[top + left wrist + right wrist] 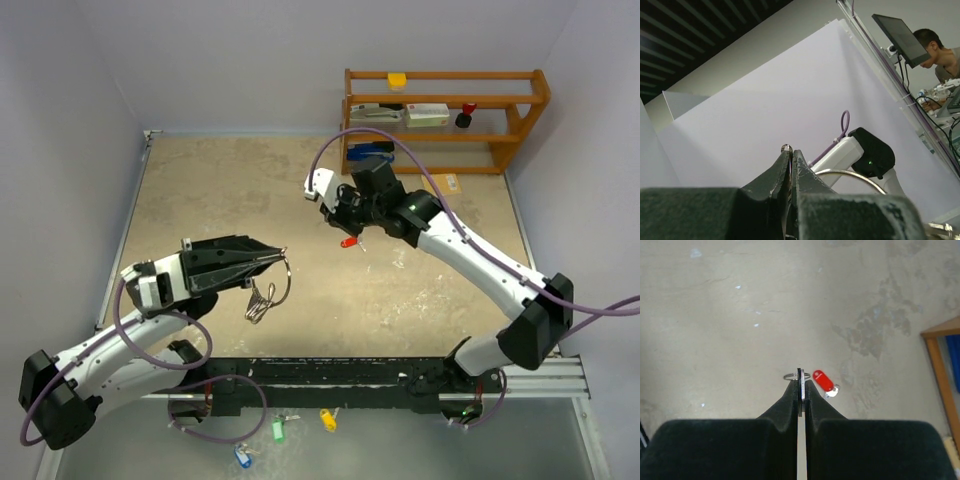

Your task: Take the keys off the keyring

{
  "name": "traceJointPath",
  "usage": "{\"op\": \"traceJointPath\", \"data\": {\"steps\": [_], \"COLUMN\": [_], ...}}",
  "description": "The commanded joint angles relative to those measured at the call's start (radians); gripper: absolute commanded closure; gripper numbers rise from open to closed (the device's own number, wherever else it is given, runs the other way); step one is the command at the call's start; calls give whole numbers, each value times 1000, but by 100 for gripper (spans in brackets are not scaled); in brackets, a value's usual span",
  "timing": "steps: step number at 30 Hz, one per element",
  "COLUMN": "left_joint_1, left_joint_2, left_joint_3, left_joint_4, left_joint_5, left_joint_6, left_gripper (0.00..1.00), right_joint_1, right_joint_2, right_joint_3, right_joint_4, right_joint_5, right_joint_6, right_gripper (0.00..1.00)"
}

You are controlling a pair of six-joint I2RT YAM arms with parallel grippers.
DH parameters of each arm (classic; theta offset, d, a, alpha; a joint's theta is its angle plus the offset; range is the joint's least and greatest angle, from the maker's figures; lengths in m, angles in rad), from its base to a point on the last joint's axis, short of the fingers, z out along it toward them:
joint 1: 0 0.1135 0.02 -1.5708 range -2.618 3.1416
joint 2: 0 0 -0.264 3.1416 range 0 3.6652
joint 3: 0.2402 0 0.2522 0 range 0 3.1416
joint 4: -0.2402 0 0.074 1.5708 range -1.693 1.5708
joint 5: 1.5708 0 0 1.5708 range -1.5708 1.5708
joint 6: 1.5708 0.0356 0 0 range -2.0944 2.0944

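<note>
Left gripper (790,150) pinches the keyring (850,171), keys (258,300) dangling below. Right gripper (801,376) is pressed on a dark piece (800,395), perhaps the black tag. The red key (824,381) lies near.

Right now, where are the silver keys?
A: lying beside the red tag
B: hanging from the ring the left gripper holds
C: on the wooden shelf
B: the silver keys dangle in a bunch from the ring, and the shut left gripper pinches that ring at its tip.
</note>
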Motion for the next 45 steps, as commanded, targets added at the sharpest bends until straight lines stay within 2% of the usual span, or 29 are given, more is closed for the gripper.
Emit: {"op": "traceJointPath", "data": {"steps": [1, 4, 7, 11, 17, 21, 26, 33, 39, 45], "left_joint_1": [-1, -1, -2, -2, -2, -1, 14, 109, 128, 128], "left_joint_2": [15, 10, 6, 18, 113, 229, 375, 494, 496, 471], "left_joint_3": [14, -4, -39, -73, -138, -164, -223, -233, -250, -280], "left_joint_4": [94, -60, -227, -426, -596, -612, -481, -342, -328, -344], "left_joint_5": [-42, -80, -160, -300, -620, -785, -982, -961, -949, -955], "left_joint_6": [65, 152, 257, 377, 439, 438, 374, 282, 254, 254], "left_gripper": [100, 100, 100, 100, 100, 100, 100, 100, 100, 100], "right_joint_1": [-18, -61, -138, -214, -218, -218, -209, -200, -198, -180], "right_joint_2": [-103, -105, -85, -37, 34, 118, 194, 269, 342, 490], "right_joint_3": [-7, -27, -33, -38, -55, -47, -69, -60, -44, 56], "right_joint_4": [167, 231, 262, 297, 390, 409, 465, 509, 536, 504], "right_joint_5": [178, 298, 347, 327, 309, 244, 174, 182, 154, 123], "right_joint_6": [61, 103, 174, 253, 346, 381, 427, 417, 420, 411], "right_gripper": [100, 100, 100, 100, 100, 100, 100, 100, 100, 100]}}
